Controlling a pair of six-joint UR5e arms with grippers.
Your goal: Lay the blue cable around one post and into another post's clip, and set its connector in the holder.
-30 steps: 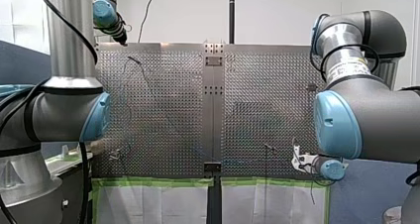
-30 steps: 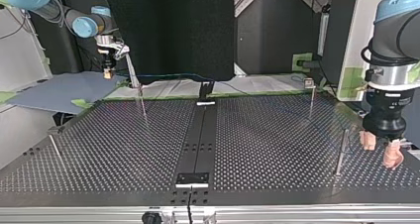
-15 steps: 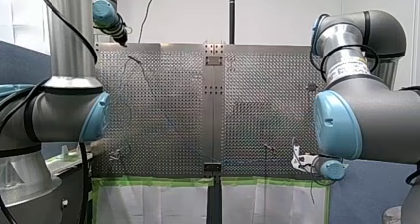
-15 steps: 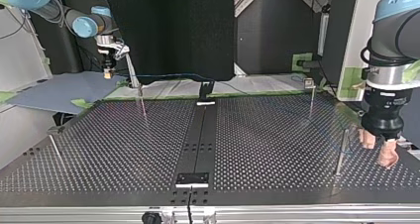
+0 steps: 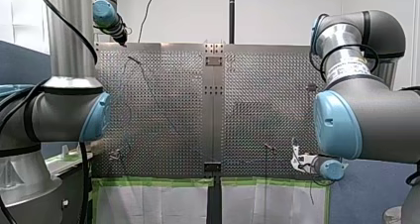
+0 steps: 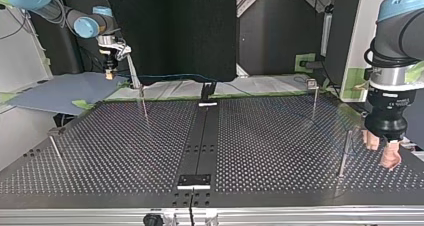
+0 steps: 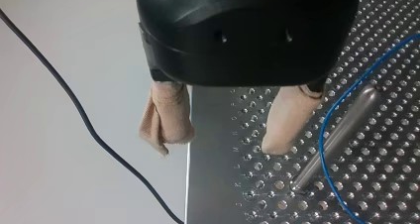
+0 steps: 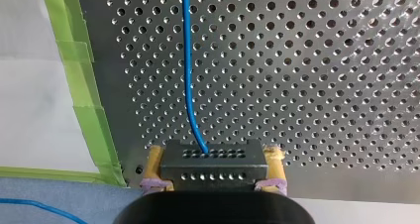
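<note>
The black connector [image 8: 213, 168] is being clamped by my right gripper [image 6: 108, 76], upper left in the top view, so the blue cable [image 8: 187, 75] trails free for routing. My left gripper [image 7: 221, 139] is being held apart, empty, beside a post [image 7: 341, 130] the cable is rounding.

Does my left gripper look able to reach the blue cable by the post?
Probably yes: the left gripper is open and empty, with the blue cable and its post right alongside, nothing between.
</note>
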